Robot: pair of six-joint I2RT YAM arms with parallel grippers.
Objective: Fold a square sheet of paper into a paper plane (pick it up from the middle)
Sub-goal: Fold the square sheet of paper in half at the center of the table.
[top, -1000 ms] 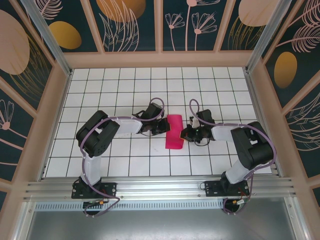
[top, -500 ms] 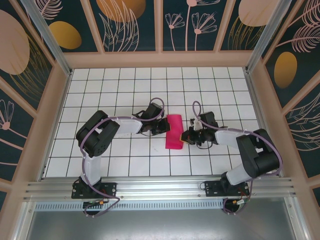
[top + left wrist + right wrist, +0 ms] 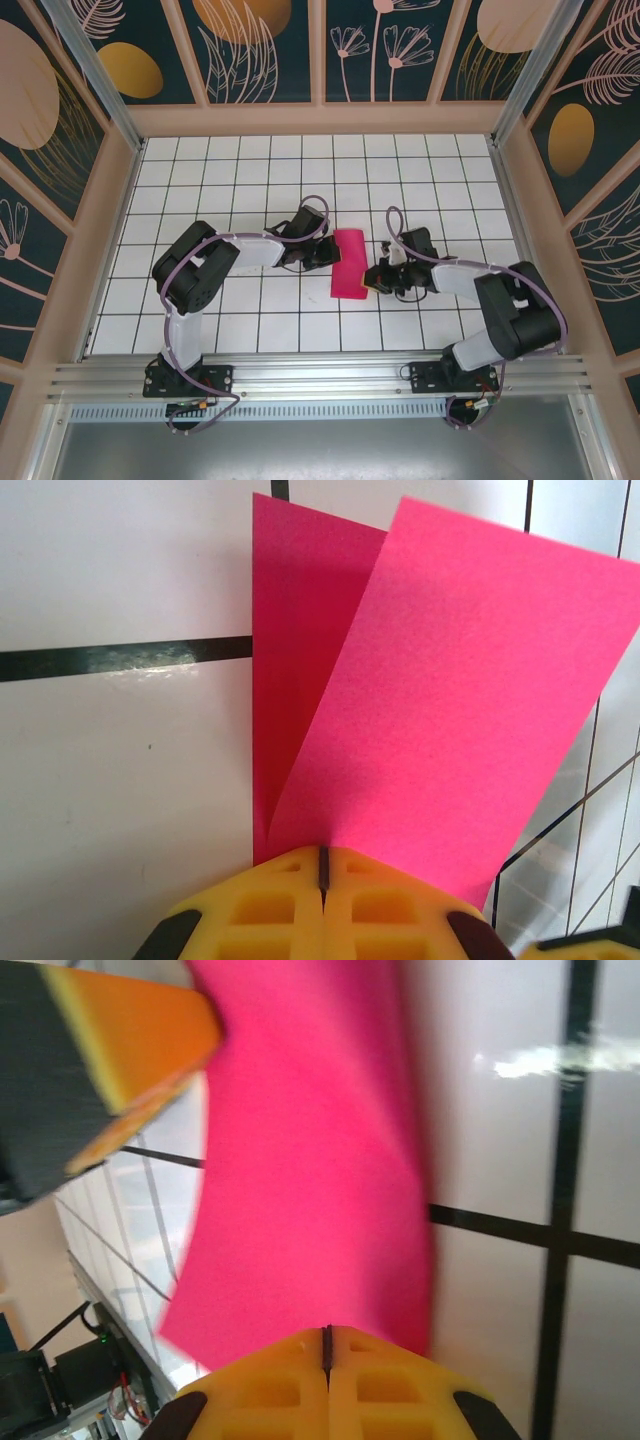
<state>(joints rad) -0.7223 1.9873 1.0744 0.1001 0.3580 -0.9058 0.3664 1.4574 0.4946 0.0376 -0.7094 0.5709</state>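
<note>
Folded square sheet of paper [image 3: 349, 263], top flap lifted. At its 9 o'clock left gripper [image 3: 327, 253], at 4 right gripper [image 3: 373, 279]. Both have jaws together, tips touching the paper.

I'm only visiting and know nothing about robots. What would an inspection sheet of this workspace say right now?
Surface: white tiled table with dark grid lines.
Job's things: one magenta-pink paper, folded over, lying between the two arms. In the left wrist view its upper layer lifts off the lower one.
Clutter: nothing seen.
Claws: left claw and right claw are both shut, with their tips at opposite edges of the paper. Whether they pinch it cannot be told.
Cables: purple cables loop along both arms, clear of the paper.
Surroundings: flower-patterned walls on three sides, metal rail at the near edge.
</note>
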